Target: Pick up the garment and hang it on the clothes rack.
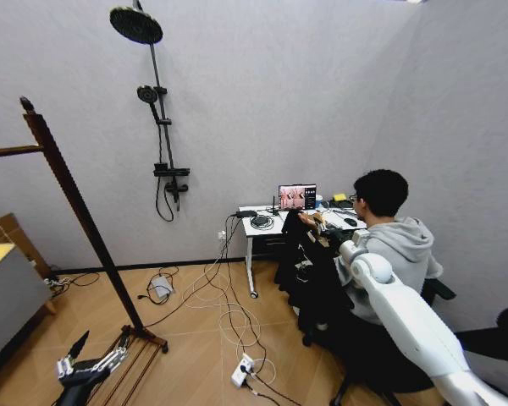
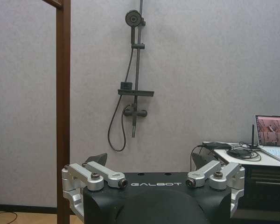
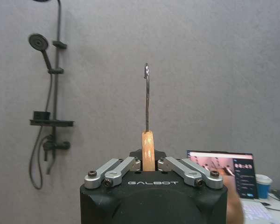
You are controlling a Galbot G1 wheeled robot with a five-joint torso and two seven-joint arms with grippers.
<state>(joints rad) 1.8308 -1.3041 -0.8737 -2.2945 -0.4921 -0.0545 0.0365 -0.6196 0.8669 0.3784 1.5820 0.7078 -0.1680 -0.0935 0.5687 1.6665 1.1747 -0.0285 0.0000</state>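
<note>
Head view: tall reddish-brown wooden clothes rack [image 1: 76,203] leaning across the left, knob finial on top, slatted base on pale wood-plank floor [image 1: 195,355]. Low beside that base, left gripper [image 1: 91,359], dark fingers spread and holding nothing. On the right, white glossy right arm reaching forward toward the black garment [image 1: 309,271], thin limp fabric hanging in folds in front of a white tabletop [image 1: 267,227] with an open laptop [image 1: 297,197]. Right gripper [image 1: 332,230] at the garment's top, partly hidden by cloth. Seated person in a grey hoodie just behind the arm, close beside the garment. Tangled white and black cables and a power strip strewn over the floor between rack and tabletop. Black shower stand [image 1: 157,110] on the textured grey wall. Left wrist view: left gripper [image 2: 154,179] with silver linkages set wide apart, nothing between; straight smooth upright of the clothes rack [image 2: 63,112] to one side, shower stand [image 2: 135,88] on the wall beyond. Right wrist view: right gripper [image 3: 149,163] pressed onto the light wooden neck of the hanger [image 3: 148,149], thin metal hook rising upright above it against the grey wall; laptop [image 3: 221,179] and a blue cup [image 3: 262,185] behind.
</note>
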